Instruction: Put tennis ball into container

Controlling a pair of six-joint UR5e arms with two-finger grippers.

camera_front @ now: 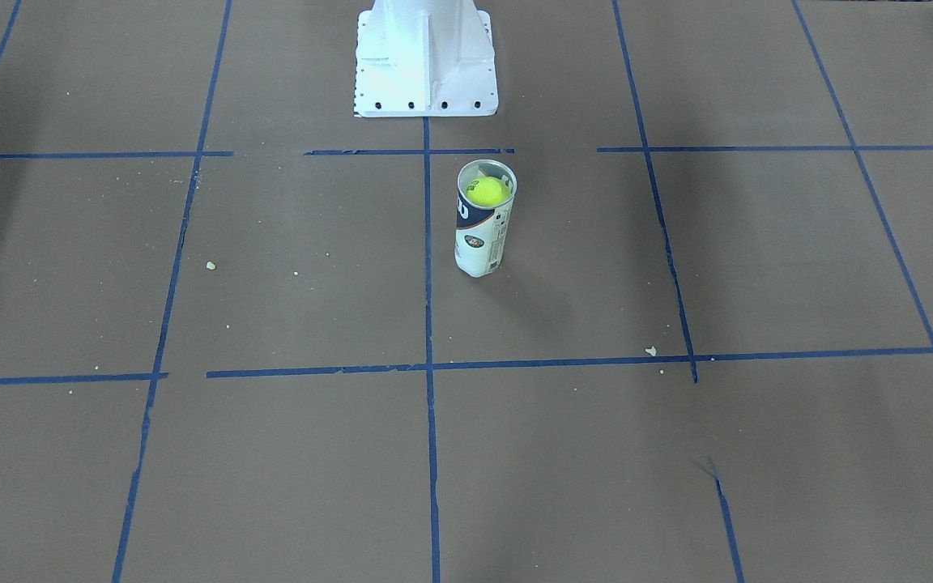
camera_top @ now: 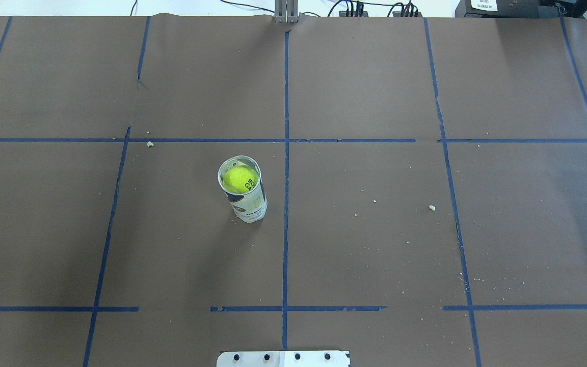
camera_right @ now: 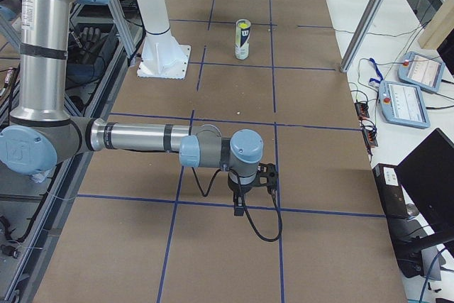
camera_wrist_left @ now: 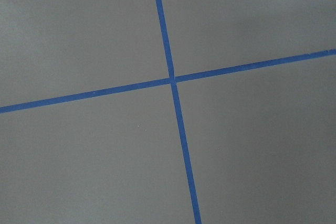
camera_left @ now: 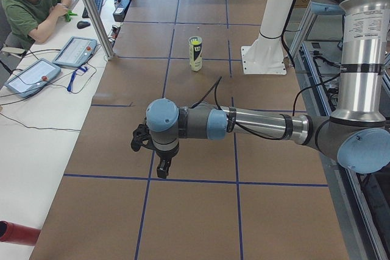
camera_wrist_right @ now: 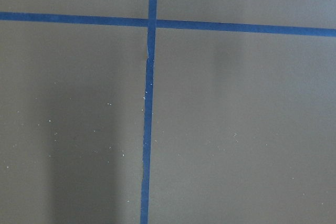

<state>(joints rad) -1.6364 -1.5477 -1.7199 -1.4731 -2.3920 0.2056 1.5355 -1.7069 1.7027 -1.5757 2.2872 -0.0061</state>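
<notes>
so the tennis ball (camera_top: 240, 179) is sitting inside the container (camera_top: 250, 205), up near its open top; the tube stands upright on the bench (camera_top: 375, 229), just beside the middle blue tape line (camera_top: 286, 229) and not far from the white pedestal (camera_front: 426, 57); the left hand (camera_left: 163, 170) hangs above the bench near a tape crossing, well apart from the tube; the right hand (camera_right: 239, 207) does the same at the other end; only the side cams catch them, so I can't tell if either hand is open or closed

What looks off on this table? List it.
Nothing serious: the container stands upright with the tennis ball inside. Only pale crumbs are scattered on the brown table cover, and the blue tape lines have gaps.
</notes>
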